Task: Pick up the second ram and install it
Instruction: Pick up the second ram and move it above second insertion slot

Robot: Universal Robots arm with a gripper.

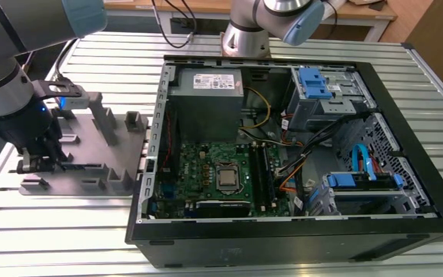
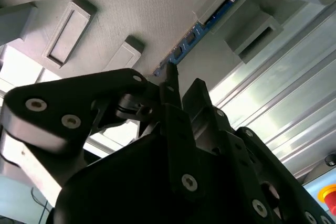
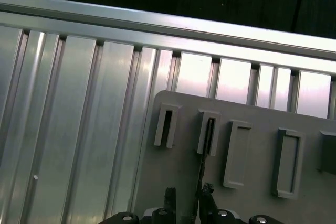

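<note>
A ribbed aluminium table [image 1: 52, 242] catches bright light; a wooden bench [image 1: 129, 6] stands behind.

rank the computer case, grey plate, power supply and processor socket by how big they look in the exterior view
1. computer case
2. grey plate
3. power supply
4. processor socket
The plate's lead over the power supply is modest, and the supply looks farther back, so that pair is unsure.

The worktop [image 1: 52, 231] is made of ribbed bare metal, brushed and brightly reflective. The fixture plate [image 3: 252, 129] is formed of matt grey plastic, finely grained. The pincer [image 2: 184, 80] is finished in matt black, possibly anodised metal. The computer case [image 1: 283, 242] is coated in satin black.
</note>
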